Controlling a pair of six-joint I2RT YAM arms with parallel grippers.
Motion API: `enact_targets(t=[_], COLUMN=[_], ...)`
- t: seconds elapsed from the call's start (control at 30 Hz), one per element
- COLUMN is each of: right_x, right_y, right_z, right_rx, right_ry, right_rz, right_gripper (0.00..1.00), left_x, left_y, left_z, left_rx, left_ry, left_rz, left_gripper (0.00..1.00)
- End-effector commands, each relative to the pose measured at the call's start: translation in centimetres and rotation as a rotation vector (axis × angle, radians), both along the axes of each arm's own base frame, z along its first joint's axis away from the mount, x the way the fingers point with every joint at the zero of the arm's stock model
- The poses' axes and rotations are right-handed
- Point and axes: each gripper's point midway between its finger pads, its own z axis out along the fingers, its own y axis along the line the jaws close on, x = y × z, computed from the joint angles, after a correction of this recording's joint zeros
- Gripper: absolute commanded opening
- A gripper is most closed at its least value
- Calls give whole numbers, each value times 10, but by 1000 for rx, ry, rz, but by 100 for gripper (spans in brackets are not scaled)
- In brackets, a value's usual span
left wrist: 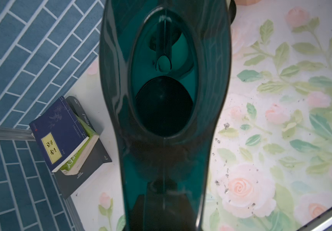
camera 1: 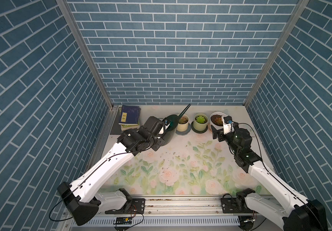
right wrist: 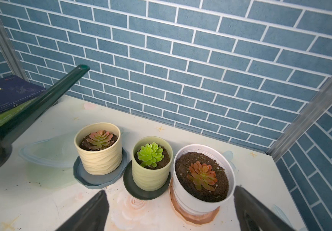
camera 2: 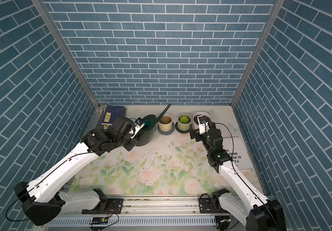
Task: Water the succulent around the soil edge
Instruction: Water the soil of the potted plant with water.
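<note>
Left gripper [camera 1: 164, 131] is pinched on the watering can [camera 1: 172, 128] at eleven o'clock; right gripper [right wrist: 170, 190] is spread. If the can is tipped hastily, the succulent [right wrist: 100, 140] at twelve o'clock may be flooded, or its pot [right wrist: 101, 160] struck by the spout [camera 1: 184, 112].

Light's soft and even. The desk [camera 1: 181, 144] comes out bright, with only a faint fuzzy shadow beside the watering can [left wrist: 165, 120]. Both top views stretch the brick walls [camera 1: 181, 50] wide-angle style toward the edges. Up close the can's glossy plastic catches streaky glare, and the dark fingers [right wrist: 89, 212] in the right wrist view look soft and out of focus.
</note>
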Motion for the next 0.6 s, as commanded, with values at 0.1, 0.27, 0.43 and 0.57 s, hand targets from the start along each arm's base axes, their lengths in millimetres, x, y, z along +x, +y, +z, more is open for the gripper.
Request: enact_targets(t=[0.1,0.27,0.43,0.57], right_x=[1,4,4,5], right_y=[-7,-8,-8,-9], right_z=[3,1,-1,-1], right_rx=[41,42,44,43], right_ry=[-19,-16,-11,-11], right_rz=[-32,-33,-30,-32], right_gripper=[99,99,99,99], left_x=[25,39,54,61], left_y=[37,51,54,49], left_z=[39,49,46,37], left_rx=[201,268,356,391], left_ry=[-147,-172,-175,-144], left_rz=[51,71,21,-21], left_gripper=[0,0,0,0])
